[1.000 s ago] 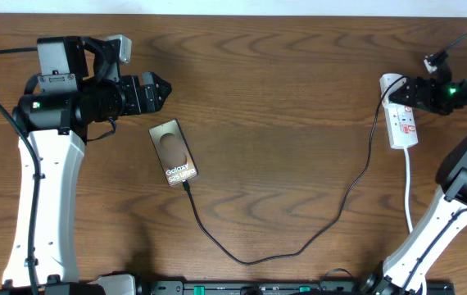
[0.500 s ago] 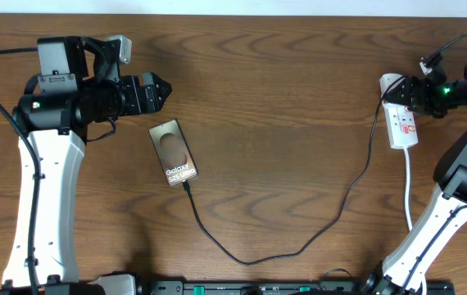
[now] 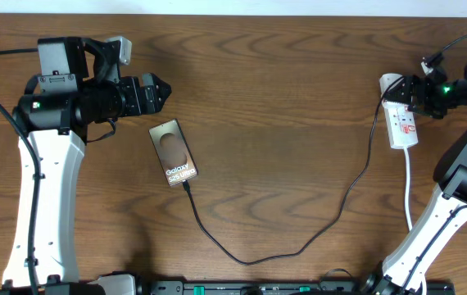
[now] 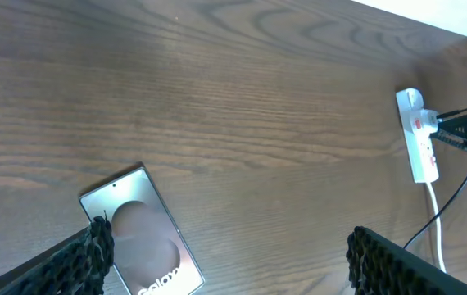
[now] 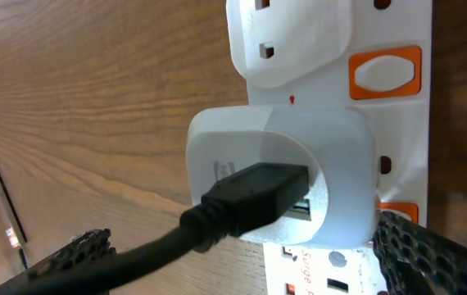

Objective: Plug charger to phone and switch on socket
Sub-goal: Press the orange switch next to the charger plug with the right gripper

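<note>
- your left gripper [image 3: 158,88] hovers over the table [image 3: 283,74] at the far left, its jaws wide apart and holding nothing; in the left wrist view both fingers [image 4: 78,262] sit at the outer edges of the frame.
- the phone [image 3: 174,152] lies flat, screen up, just near of that gripper and not touching it; the left wrist view shows it too [image 4: 139,238].
- the charger [image 3: 299,246] meets the phone's near edge with its plug tip, then loops near and right across the table and climbs to the socket [image 3: 401,121].
- the socket lies at the far right, with its white cord [image 3: 408,188] trailing toward the near edge.
- your right gripper [image 3: 410,93] is at the socket's far end, jaws spread apart and clamped on nothing.
- in the right wrist view a white adapter [image 5: 283,176] sits in the socket [image 5: 389,49], with the charger's black usb plug [image 5: 254,197] pushed into it.
- an orange switch [image 5: 385,71] shows beside the adapter; you cannot tell from here whether it is on or off.
</note>
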`<state>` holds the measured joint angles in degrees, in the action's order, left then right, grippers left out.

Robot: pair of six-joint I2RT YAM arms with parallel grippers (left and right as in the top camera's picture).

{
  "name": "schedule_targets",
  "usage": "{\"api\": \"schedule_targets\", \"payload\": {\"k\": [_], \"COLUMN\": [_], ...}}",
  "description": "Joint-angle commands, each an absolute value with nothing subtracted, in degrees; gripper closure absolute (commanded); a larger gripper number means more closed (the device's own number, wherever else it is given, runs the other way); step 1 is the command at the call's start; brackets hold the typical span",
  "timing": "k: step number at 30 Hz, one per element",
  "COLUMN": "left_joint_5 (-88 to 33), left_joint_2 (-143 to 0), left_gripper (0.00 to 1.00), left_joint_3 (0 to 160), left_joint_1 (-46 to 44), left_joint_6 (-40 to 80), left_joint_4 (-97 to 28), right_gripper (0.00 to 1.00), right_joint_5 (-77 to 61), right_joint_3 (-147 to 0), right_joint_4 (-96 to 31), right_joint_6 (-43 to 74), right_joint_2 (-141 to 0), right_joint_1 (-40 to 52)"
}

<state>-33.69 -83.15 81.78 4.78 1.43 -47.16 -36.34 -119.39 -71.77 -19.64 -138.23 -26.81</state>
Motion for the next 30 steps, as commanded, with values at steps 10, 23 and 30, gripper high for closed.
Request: {"api": "schedule_targets", "payload": {"k": [10,23,30], "left_joint_5": [-32.69,-32.69,-32.69], "left_joint_2": [-83.09,-83.09,-83.09], "left_gripper": [0.1,0.1,0.11], "left_joint_3": [82.63,82.63,82.63], "left_joint_1": [4.8,4.8,4.8], "left_joint_6": [0.43,0.43,0.43], "left_joint_4": [-47.37,-47.55,-47.53], "right_gripper": [0.01,0.01,0.01], "right_joint_5": [-37.63,-37.6,-38.09], "right_joint_3": [-119.02,-117.25,-111.5], "right_joint_4": [-70.94,-70.63,-66.48], "right_joint_6": [-17.58,-16.03,-14.09], "right_joint_2": [-138.89,-138.89,-138.89], "right_joint_1": [-24.01,-23.99,-23.9]}}
